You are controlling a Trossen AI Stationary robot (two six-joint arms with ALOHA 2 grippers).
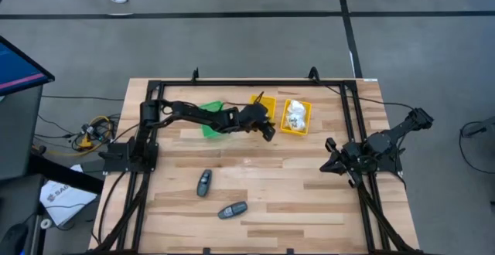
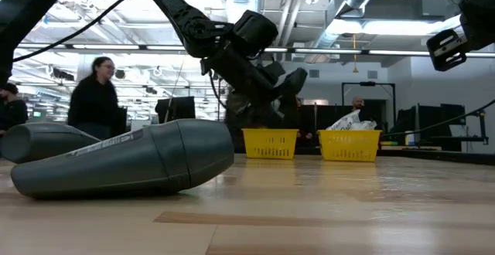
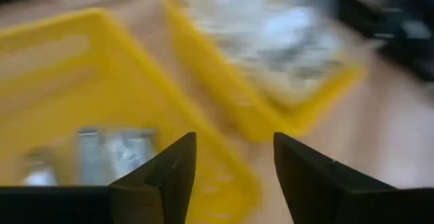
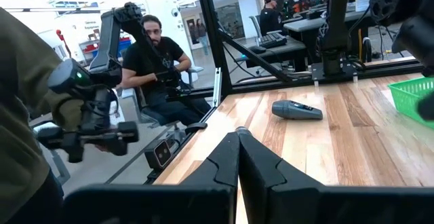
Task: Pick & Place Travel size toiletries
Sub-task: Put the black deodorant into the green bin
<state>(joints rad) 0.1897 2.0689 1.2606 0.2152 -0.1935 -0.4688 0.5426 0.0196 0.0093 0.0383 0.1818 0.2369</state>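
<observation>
Left gripper (image 1: 268, 130) hovers, jaws apart and empty, beside the yellow bins (image 1: 295, 117) near the table's far edge. Two grey oval gadgets (image 1: 203, 183) lie near the front edge. Right gripper (image 1: 329, 162) waits, jaws together. Descending, the left arm might clip a bin rim and shove it.

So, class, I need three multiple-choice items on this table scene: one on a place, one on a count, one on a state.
1. Where does the left end effector hover?
A. over a yellow bin
B. over the oval gadgets
C. off the table

2. How many dark grey oval gadgets lie on the table?
A. one
B. two
C. four

3. The right end effector is
A. open
B. holding a packet
C. shut, empty

Key: 1 A, it hangs at the left yellow bin; 2 B, the second lies nearby; 3 C, its fingers meet.
</observation>
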